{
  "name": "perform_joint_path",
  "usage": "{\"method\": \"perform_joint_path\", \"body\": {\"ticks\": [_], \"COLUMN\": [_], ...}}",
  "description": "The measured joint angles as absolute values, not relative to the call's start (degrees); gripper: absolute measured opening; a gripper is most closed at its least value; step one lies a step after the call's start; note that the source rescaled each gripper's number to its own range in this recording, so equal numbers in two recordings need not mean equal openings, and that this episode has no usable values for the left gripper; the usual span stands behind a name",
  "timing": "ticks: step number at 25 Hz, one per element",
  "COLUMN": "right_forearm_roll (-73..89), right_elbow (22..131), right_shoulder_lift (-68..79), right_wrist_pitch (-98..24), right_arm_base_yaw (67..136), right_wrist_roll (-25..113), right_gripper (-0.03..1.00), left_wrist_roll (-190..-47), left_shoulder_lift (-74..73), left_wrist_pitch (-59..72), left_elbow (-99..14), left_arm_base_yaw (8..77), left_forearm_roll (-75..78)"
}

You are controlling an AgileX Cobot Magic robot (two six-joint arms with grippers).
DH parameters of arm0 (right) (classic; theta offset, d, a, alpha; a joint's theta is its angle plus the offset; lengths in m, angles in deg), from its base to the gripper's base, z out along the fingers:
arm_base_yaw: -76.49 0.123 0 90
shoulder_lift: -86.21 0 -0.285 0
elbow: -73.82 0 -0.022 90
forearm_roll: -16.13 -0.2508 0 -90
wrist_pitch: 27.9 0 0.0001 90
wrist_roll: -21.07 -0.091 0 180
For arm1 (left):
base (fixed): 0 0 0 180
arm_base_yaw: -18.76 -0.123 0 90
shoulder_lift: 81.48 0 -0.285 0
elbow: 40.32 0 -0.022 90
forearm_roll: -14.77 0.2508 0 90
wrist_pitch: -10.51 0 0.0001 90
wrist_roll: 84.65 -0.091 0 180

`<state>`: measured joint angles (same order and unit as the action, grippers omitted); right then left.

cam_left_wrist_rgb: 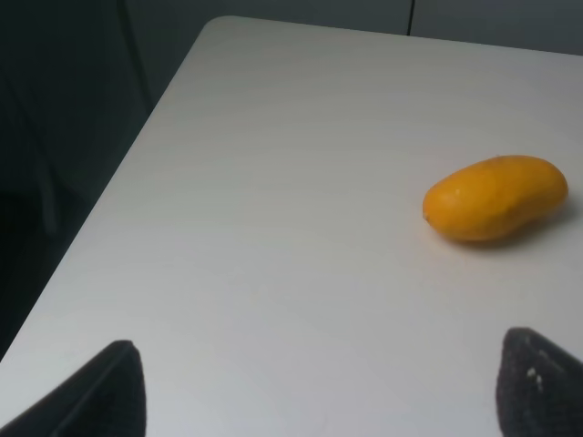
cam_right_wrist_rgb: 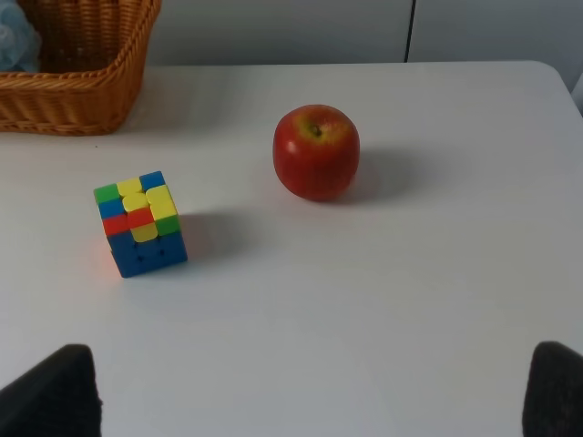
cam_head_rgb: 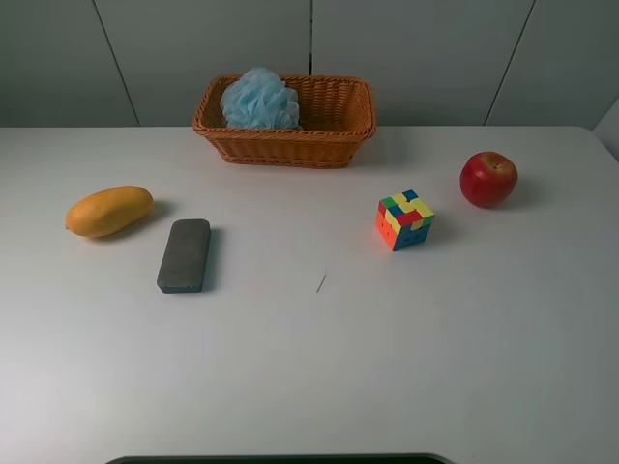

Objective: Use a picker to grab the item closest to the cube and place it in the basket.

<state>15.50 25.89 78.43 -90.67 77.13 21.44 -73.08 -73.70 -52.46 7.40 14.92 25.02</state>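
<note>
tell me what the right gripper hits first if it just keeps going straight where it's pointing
Probably the apple. The right gripper is open, and the line between its fingertips runs toward the apple. Depth is hard to judge, so it might just brush the apple.

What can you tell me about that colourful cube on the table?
The cube is a twisty puzzle cube, scrambled, with glossy plastic-looking tiles in yellow, green, red, blue and orange. Its top layer looks slightly twisted. It sits flat on the white table, right of centre, in front of the wicker basket and beside the red apple. Nothing touches it.
</note>
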Motion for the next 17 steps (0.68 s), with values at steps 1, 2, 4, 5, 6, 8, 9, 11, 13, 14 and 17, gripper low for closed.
{"method": "perform_joint_path", "body": {"ticks": [1, 2, 4, 5, 6, 8, 9, 11, 13, 14, 17], "right_forearm_roll": [15.5, 15.5, 15.5, 15.5, 15.5, 15.5, 15.5, 15.5, 15.5, 15.5, 15.5], "right_elbow": [25.89, 25.89, 25.89, 25.89, 25.89, 25.89, 25.89, 25.89, 25.89, 25.89, 25.89], "right_shoulder_lift": [78.43, 78.43, 78.43, 78.43, 78.43, 78.43, 78.43, 78.43, 78.43, 78.43, 78.43], "right_wrist_pitch": [-90.67, -90.67, -90.67, -90.67, -90.67, -90.67, -90.67, -90.67, -90.67, -90.67, -90.67], "right_arm_base_yaw": [77.13, 77.13, 77.13, 77.13, 77.13, 77.13, 77.13, 77.13, 77.13, 77.13, 77.13], "right_wrist_roll": [21.44, 21.44, 21.44, 21.44, 21.44, 21.53, 21.53, 21.53, 21.53, 21.53, 21.53], "right_gripper": [1.0, 1.0, 1.0, 1.0, 1.0, 1.0, 1.0, 1.0, 1.0, 1.0, 1.0], "left_wrist_roll": [-73.08, -73.08, -73.08, -73.08, -73.08, -73.08, -73.08, -73.08, -73.08, -73.08, -73.19], "left_shoulder_lift": [-73.7, -73.7, -73.7, -73.7, -73.7, -73.7, -73.7, -73.7, -73.7, -73.7, -73.7], "left_wrist_pitch": [-52.46, -52.46, -52.46, -52.46, -52.46, -52.46, -52.46, -52.46, -52.46, -52.46, -52.46], "left_elbow": [7.4, 7.4, 7.4, 7.4, 7.4, 7.4, 7.4, 7.4, 7.4, 7.4, 7.4], "left_arm_base_yaw": [14.92, 14.92, 14.92, 14.92, 14.92, 14.92, 14.92, 14.92, 14.92, 14.92, 14.92], "left_forearm_roll": [25.02, 25.02, 25.02, 25.02, 25.02, 25.02, 25.02, 25.02, 25.02, 25.02, 25.02]}}
